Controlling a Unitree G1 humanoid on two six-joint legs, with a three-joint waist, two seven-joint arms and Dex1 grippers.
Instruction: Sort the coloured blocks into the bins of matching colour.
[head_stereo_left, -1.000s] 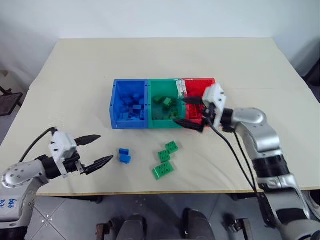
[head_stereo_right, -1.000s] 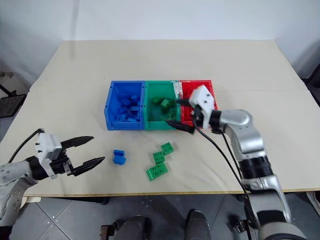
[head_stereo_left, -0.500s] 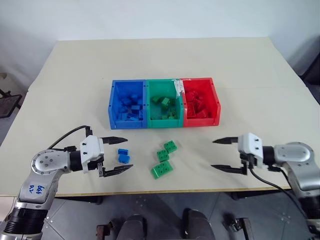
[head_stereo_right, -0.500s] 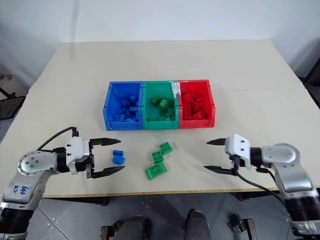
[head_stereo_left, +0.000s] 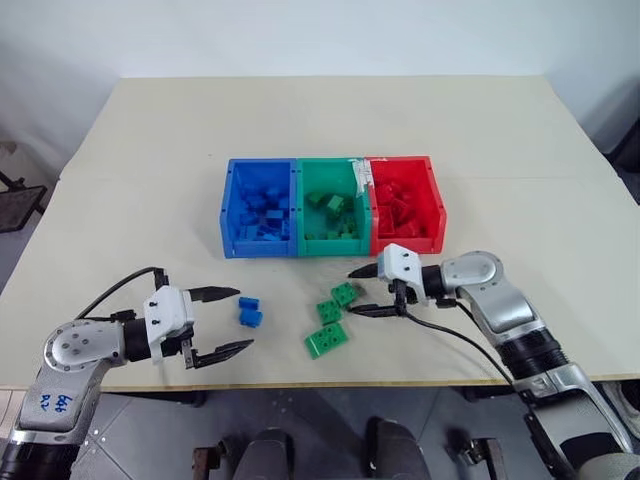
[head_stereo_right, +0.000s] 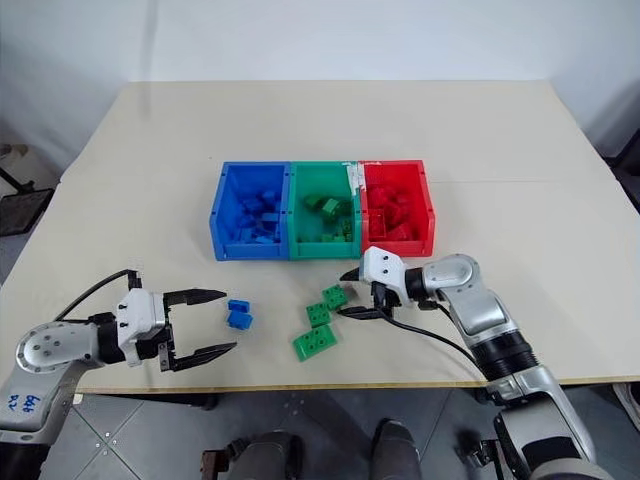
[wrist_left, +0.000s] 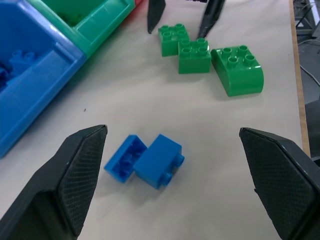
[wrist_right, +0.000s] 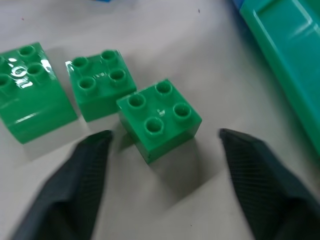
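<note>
The right gripper (head_stereo_left: 366, 291) stands apart around the nearest green block (head_stereo_left: 343, 294), not yet closed; the left gripper (head_stereo_left: 232, 320) gapes beside two blue blocks (head_stereo_left: 249, 312). Five blocks remain on the desk (head_stereo_left: 150, 180); the bins (head_stereo_left: 297, 250) hold the rest.

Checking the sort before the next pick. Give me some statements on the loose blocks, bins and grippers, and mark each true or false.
1. Three green blocks lie loose on the table. True.
2. The blue blocks are in the left gripper's grip. False: they lie on the table between its open fingers, untouched.
3. The right gripper is open around the green block nearest the bins. True.
4. The green bin stands at one end of the row. False: it is in the middle, between the blue bin and the red bin.
</note>
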